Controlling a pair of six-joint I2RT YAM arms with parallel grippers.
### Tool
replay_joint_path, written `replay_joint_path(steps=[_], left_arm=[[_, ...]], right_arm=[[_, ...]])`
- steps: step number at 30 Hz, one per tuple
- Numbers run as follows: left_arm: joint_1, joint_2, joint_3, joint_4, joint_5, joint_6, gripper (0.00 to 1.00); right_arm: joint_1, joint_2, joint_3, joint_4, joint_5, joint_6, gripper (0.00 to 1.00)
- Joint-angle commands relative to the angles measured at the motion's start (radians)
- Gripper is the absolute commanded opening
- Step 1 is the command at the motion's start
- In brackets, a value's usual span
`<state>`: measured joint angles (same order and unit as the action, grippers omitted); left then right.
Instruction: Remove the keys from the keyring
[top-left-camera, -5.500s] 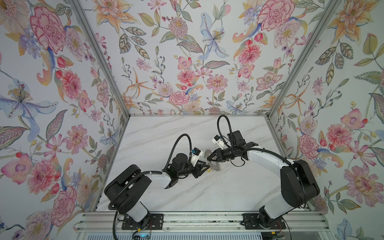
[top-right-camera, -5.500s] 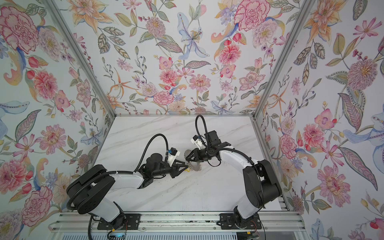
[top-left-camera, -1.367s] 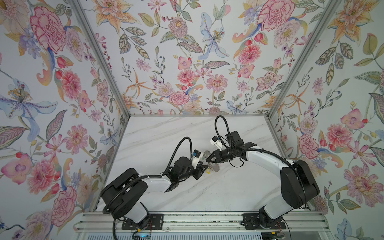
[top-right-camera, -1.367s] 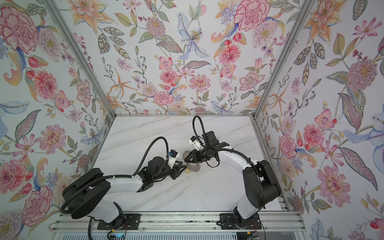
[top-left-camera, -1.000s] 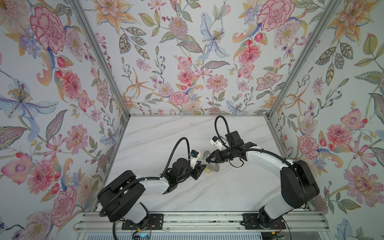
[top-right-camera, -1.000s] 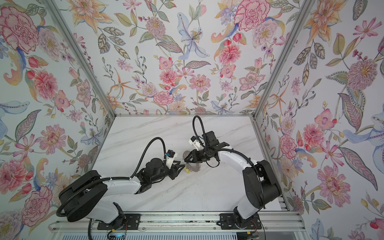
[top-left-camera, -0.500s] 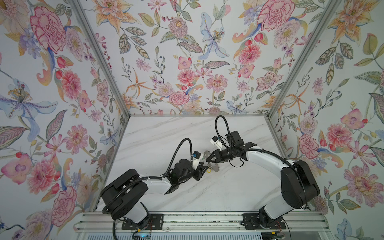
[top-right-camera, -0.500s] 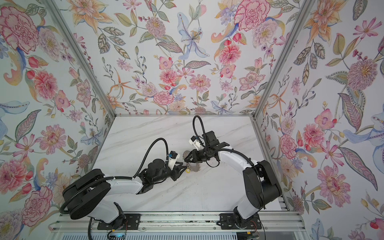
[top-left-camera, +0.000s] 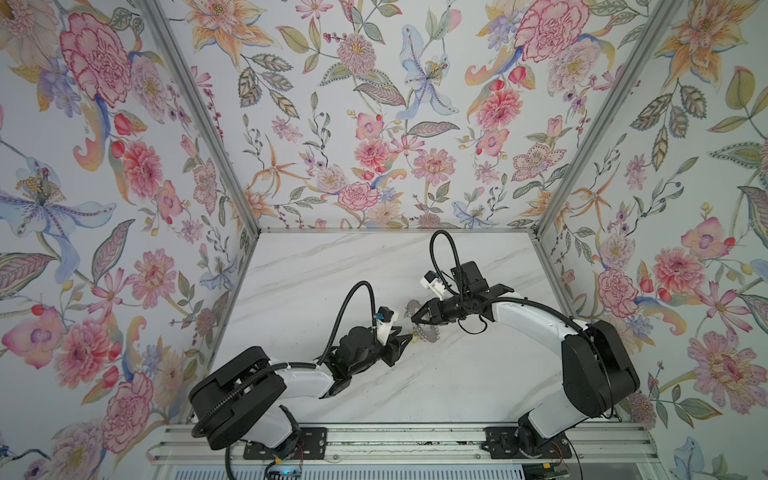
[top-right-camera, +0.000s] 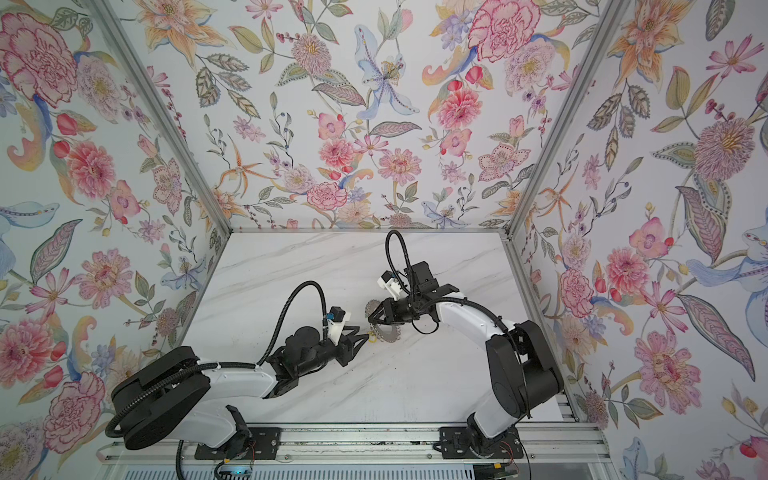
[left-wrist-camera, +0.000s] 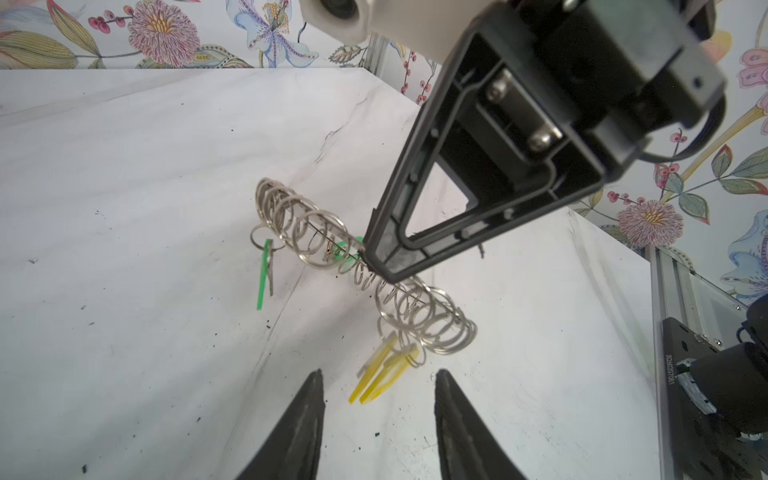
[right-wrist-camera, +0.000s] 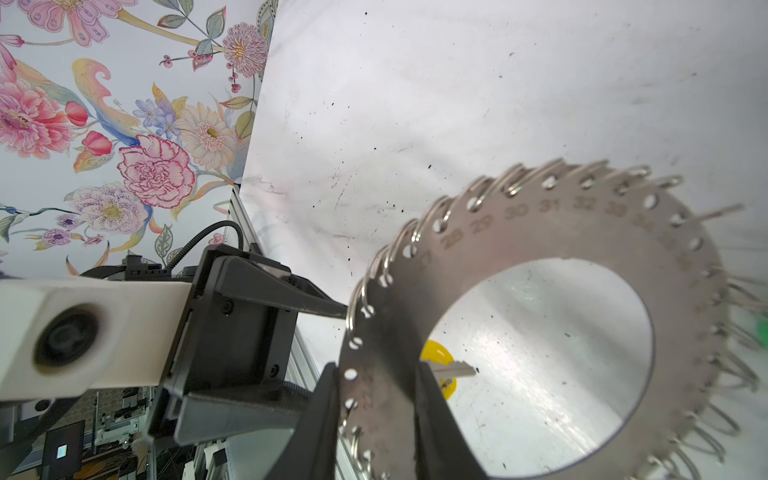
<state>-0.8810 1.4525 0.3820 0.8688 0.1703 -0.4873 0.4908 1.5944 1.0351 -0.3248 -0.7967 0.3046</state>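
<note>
Now left gripper (left-wrist-camera: 376, 419) sits back near the yellow-tagged keys (left-wrist-camera: 380, 376), fingers half open, holding nothing; a second ago it was pulled away, so it's lining up for a grab. Green-tagged key (left-wrist-camera: 264, 272) hangs further along. Right gripper (right-wrist-camera: 376, 399) is clamped on the keyring (right-wrist-camera: 540, 232) rim, holding it up above the table (top-left-camera: 332, 266). No key is off yet.
</note>
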Motion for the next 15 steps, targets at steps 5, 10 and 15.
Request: replay_joint_path(steps=[5,10,15], left_arm=[[-0.019,0.028,0.038,0.013,-0.015,0.002,0.44],[-0.019,0.050,0.089,-0.035,-0.036,0.019,0.41],[-0.018,0.069,0.124,-0.081,-0.058,0.032,0.35]], right_arm=[[0.013,-0.017,0.016,0.024,-0.024,0.013,0.24],[0.018,-0.017,0.022,0.024,-0.025,0.016,0.24],[0.019,-0.019,0.023,0.025,-0.024,0.015,0.24]])
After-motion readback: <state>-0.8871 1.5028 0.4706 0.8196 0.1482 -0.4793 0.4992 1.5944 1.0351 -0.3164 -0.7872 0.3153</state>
